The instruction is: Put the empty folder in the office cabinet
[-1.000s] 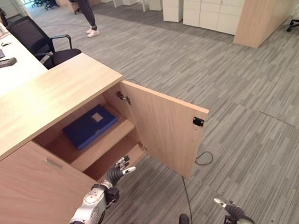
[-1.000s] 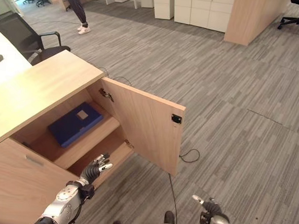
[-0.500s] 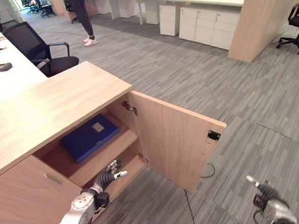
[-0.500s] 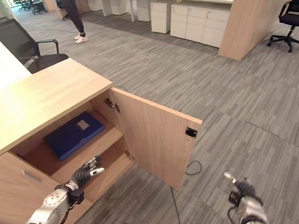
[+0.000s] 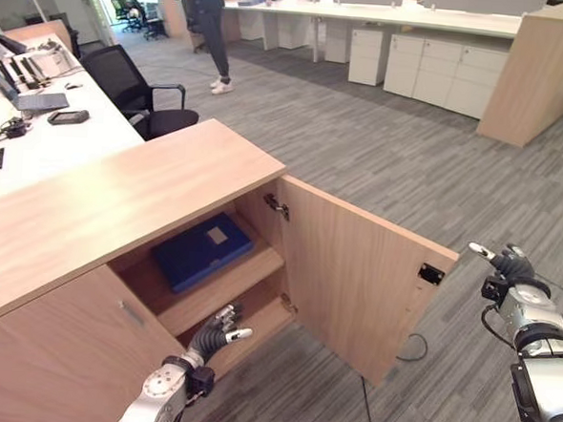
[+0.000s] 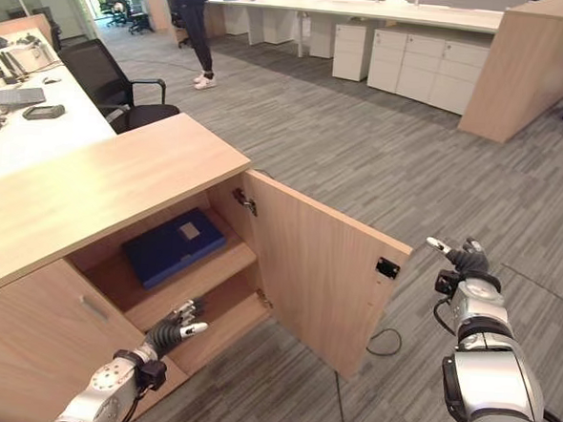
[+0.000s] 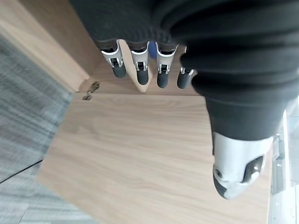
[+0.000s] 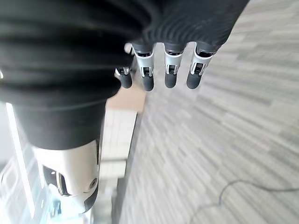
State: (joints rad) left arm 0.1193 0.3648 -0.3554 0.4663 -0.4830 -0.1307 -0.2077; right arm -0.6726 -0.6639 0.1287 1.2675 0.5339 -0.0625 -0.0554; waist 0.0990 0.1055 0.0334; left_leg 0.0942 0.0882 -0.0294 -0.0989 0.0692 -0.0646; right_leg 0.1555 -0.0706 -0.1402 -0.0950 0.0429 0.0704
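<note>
The blue folder (image 5: 202,252) is seen lying on the cabinet's upper shelf (image 5: 227,286); both the left hand (image 5: 215,330) and right hand (image 5: 504,266) are held empty, fingers relaxed.

Grey striped carpet (image 5: 381,150) covers an open office floor. A black chair (image 5: 131,87) stands beside a white desk (image 5: 37,148) that carries a laptop (image 5: 25,100) and small devices. Further back run long white desks (image 5: 370,8) with white drawer units (image 5: 447,78) beneath, ending at a wooden panel (image 5: 543,79). A person (image 5: 207,25) stands far off, where daylight brightens the room.
</note>
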